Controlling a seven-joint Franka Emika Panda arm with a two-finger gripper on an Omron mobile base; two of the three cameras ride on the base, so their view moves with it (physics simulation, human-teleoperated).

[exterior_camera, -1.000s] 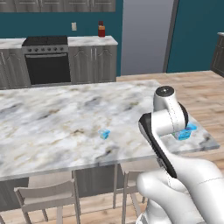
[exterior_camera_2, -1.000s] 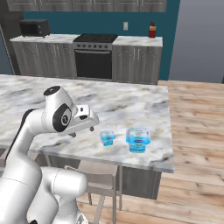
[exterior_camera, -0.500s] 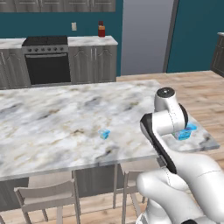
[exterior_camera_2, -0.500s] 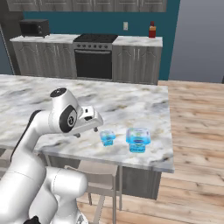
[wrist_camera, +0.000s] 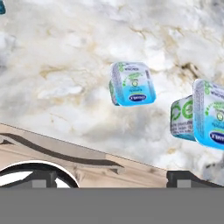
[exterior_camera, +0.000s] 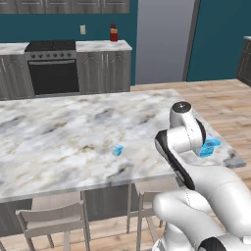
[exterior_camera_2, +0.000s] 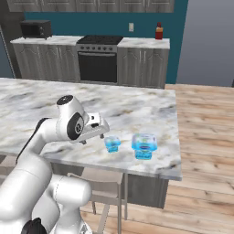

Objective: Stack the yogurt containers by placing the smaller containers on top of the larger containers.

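Small light-blue yogurt cup [exterior_camera_2: 112, 144] on the marble island counter [exterior_camera_2: 137, 109] near its front edge, just beside the larger yogurt tub [exterior_camera_2: 144, 146] but apart from it. Gripper [exterior_camera_2: 101, 130] close to the cup's left, jaws spread wide, holding nothing. Stove [exterior_camera_2: 98, 59] and red bottle [exterior_camera_2: 158, 31] far behind.

This is a home kitchen. A marble-topped island [exterior_camera_2: 137, 107] fills the middle, with grey chairs [exterior_camera: 54, 223] tucked under its near edge. Along the far teal wall runs a counter [exterior_camera_2: 141, 42] over grey cabinets [exterior_camera_2: 141, 68], with a black range and oven [exterior_camera_2: 98, 61] set in it, a microwave [exterior_camera_2: 35, 29] at the left end and a red bottle [exterior_camera_2: 159, 31] by the wall. The floor [exterior_camera_2: 205, 119] is pale wood planks.
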